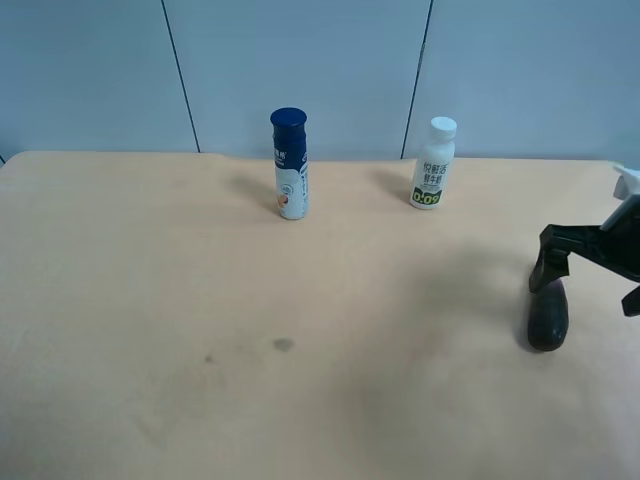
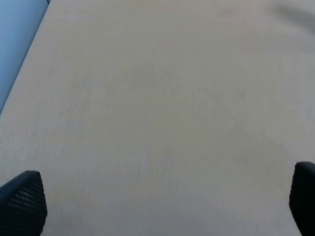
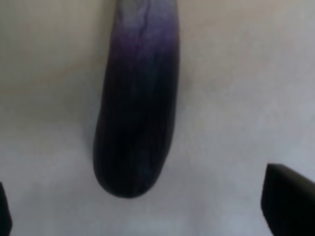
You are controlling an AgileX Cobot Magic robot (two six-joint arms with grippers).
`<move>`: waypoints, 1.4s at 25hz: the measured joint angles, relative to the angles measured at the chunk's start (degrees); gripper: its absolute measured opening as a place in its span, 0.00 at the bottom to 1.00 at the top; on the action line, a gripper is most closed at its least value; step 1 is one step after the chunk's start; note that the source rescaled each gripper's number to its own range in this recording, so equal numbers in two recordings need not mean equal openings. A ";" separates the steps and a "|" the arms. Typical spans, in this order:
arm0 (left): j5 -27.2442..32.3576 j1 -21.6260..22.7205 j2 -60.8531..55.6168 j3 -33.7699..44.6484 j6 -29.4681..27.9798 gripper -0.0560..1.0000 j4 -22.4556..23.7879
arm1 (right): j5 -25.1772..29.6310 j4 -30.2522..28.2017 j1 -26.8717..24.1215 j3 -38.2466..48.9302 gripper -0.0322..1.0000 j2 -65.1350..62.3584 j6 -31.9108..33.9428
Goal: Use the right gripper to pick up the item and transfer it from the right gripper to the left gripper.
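The item, a dark purple eggplant (image 1: 548, 318), lies on the tan table (image 1: 200, 300) at the exterior high view's right. In the right wrist view the eggplant (image 3: 138, 123) lies lengthwise, dark at its rounded end and lighter purple farther away. The right gripper (image 1: 588, 285), a black claw with a white bracket, hangs just above and beside the eggplant. Its fingers are spread wide in the right wrist view (image 3: 147, 211), with the eggplant's rounded end between them and untouched. The left gripper (image 2: 161, 201) is open over bare table and holds nothing; it is out of the exterior high view.
A blue-capped white bottle (image 1: 290, 165) and a white-capped bottle with a green label (image 1: 432, 165) stand upright near the table's far edge, in front of a blue-grey wall. A small dark stain (image 1: 284, 344) marks the table's middle.
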 joint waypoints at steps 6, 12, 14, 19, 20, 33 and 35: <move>0.00 0.00 0.00 0.00 0.00 1.00 0.00 | -2.53 0.79 0.00 -0.01 1.00 4.55 -1.65; 0.00 0.00 0.00 0.00 0.00 1.00 0.00 | -5.46 0.92 0.00 -0.07 1.00 7.41 -2.10; 0.00 0.00 0.00 0.00 0.00 1.00 0.00 | -6.30 0.92 0.00 -0.12 1.00 8.08 -2.12; 0.00 0.00 0.00 0.00 0.00 1.00 0.00 | -7.76 0.99 0.00 -0.12 1.00 10.53 -2.12; 0.00 0.00 0.00 0.00 0.00 1.00 0.00 | -7.82 0.99 0.00 -0.12 1.00 11.22 -2.12; 0.00 0.00 0.00 0.00 0.00 1.00 0.00 | -8.46 1.05 0.00 -0.12 0.38 12.56 -2.17; 0.00 0.00 0.00 0.00 0.00 1.00 0.00 | -8.46 1.05 0.00 -0.12 0.25 12.56 -2.05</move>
